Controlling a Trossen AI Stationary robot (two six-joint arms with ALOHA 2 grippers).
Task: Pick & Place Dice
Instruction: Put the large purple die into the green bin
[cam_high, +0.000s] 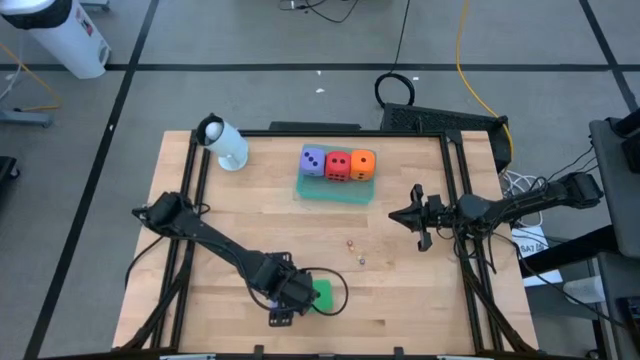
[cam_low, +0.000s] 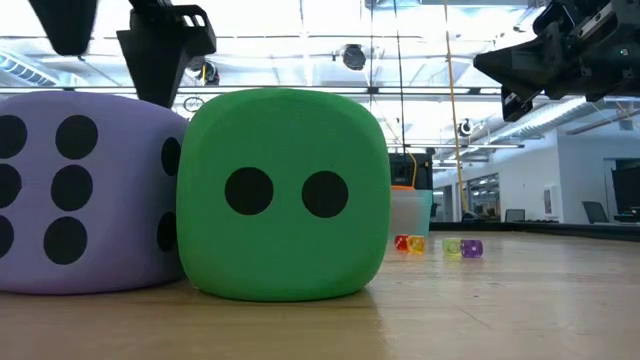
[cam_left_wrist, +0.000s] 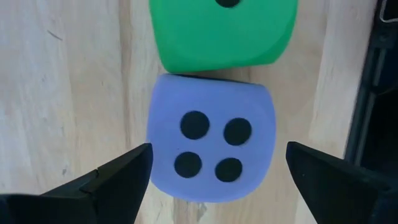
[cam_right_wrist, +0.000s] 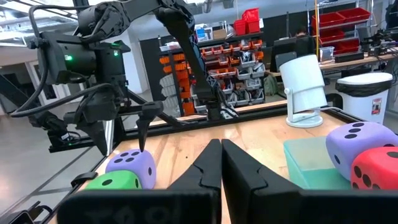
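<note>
Left claw (cam_left_wrist: 211, 180) hangs wide open over the purple die (cam_left_wrist: 210, 147) at the table's six o'clock, green die (cam_left_wrist: 221, 31) touching it; next, lower and close.

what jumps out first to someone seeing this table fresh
Three dice in a row, purple die, red die and orange die, on a teal tray at the table's far side. At the near edge, the left claw hangs open over a second purple die beside the green die.

Bare wood flanks the purple die (cam_left_wrist: 208, 148) – room for open fingers; green die (cam_left_wrist: 222, 31) abuts it.
</note>
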